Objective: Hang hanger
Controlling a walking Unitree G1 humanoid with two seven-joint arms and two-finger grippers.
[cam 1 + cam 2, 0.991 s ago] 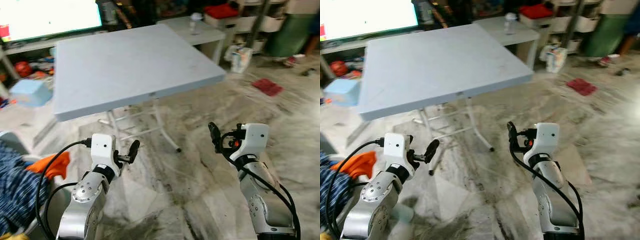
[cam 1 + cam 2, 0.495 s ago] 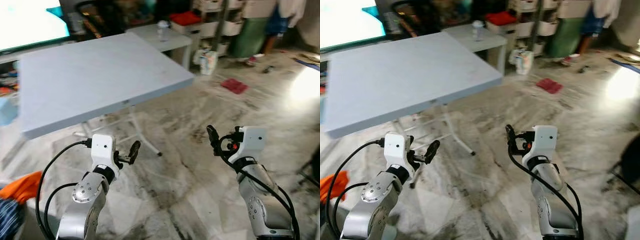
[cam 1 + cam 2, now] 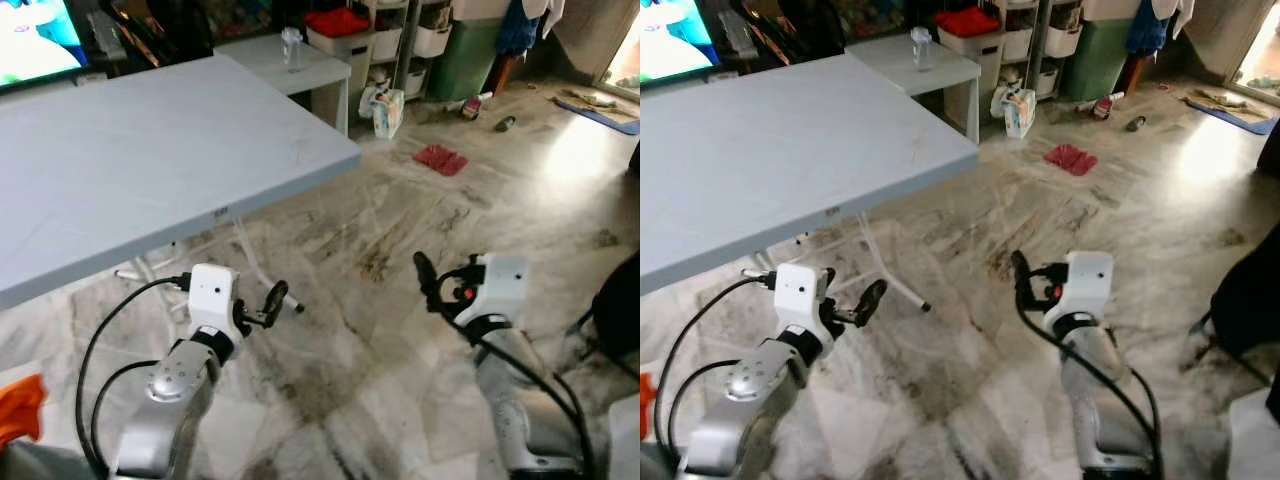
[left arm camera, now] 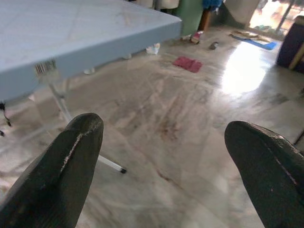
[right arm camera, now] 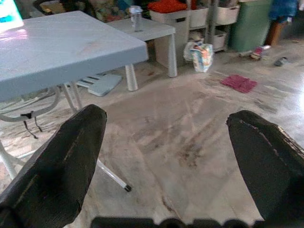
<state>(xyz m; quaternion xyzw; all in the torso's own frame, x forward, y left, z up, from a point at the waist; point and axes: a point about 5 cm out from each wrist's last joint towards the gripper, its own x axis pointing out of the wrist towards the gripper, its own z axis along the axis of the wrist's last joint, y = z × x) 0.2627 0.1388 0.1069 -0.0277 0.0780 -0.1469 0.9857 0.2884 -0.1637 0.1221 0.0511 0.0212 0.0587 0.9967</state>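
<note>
My left gripper [image 3: 268, 304] is held out low in front of me, above the marbled floor [image 3: 370, 230], near a leg of the folding table [image 3: 150, 150]. In the left wrist view its fingers [image 4: 71, 161] stand wide apart with nothing between them. My right gripper [image 3: 432, 285] is raised at the same height further right, over bare floor. Its fingers [image 5: 66, 161] are also spread and empty in the right wrist view.
The grey-blue folding table fills the left. Behind it stands a low white side table [image 3: 320, 62] with a bottle [image 3: 291, 47], then storage bins [image 3: 340, 22] and a green bin [image 3: 470, 45]. A red cloth [image 3: 439, 158] lies on the floor. A dark object [image 3: 615, 320] is at the right edge.
The whole picture has swung: the table has slid towards the left and more floor and a bright doorway appear on the right. Both arms keep the same pose, grippers still open.
</note>
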